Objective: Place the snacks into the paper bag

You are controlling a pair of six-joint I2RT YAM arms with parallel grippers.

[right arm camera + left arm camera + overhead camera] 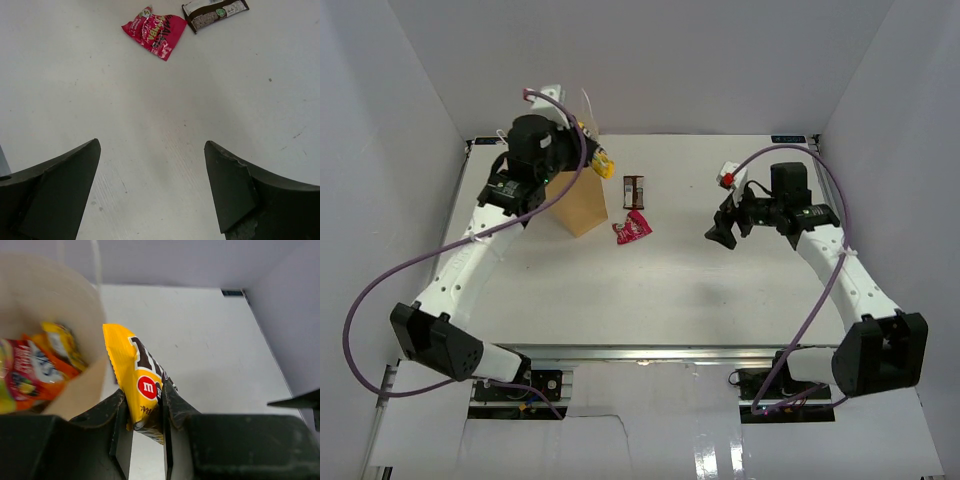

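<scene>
**Left claw on the yellow packet at the bag, right claw open**

Left side first. The left claw was clamped on a yellow packet with a brown logo and a red dot. Both fingers pressed its lower half, and the rest stuck out ahead of the tips. The packet was tilted, with its top edge leaning left.

The paper bag stood upright just left of that claw. Its mouth was open, and its near wall was right beside the left finger. The packet's top corner was at the bag's rim; I couldn't tell whether it was touching. From the wrist view I saw red and orange packets already lying inside, blurred, with some yellow among them. From the top view, the claw sat over the bag's far right corner.

In the middle, two snacks lay flat on the table. Both were ahead of the right claw and well apart from it. The red packet was roughly centred on the gap between the fingers. The brown bar was just beyond it and off to the claw's right. The two lay touching each other.

On the right side, the right claw was spread wide, with bare table showing between its fingers.
</scene>
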